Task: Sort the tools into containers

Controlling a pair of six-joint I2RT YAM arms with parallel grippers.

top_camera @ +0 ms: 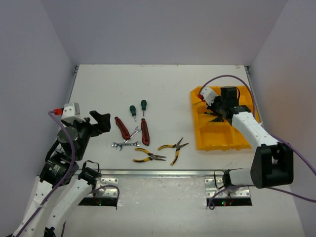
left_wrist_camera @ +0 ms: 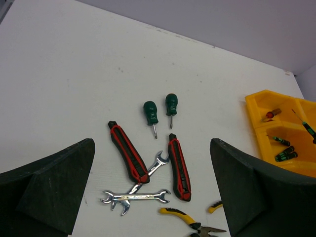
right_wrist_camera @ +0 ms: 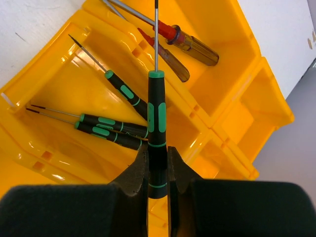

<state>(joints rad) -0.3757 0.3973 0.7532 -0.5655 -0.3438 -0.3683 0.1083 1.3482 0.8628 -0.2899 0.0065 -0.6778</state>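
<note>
Right fingers (right_wrist_camera: 139, 170) clamp a screwdriver (right_wrist_camera: 157, 118) over the tray (right_wrist_camera: 237, 44); release not yet done.
Step looks like placing. The screwdriver is slim, with a black handle, green bands and a thin shaft. It is gripped at the butt and hangs above the compartment holding three matching drivers (right_wrist_camera: 111, 131). Two amber-handled ones (right_wrist_camera: 190, 44) lie in the next compartment. Next move likely: lower a bit, open, and let it fall among its like without the tip catching the divider. Left fingers (left_wrist_camera: 54, 182) are spread wide, holding nothing, above the table (left_wrist_camera: 74, 74). Unsorted there: two green stubby screwdrivers (left_wrist_camera: 150, 112), two red-handled tools (left_wrist_camera: 127, 158), wrenches (left_wrist_camera: 136, 196), yellow pliers (top_camera: 148, 156). Roughly a third done, I'd say.
</note>
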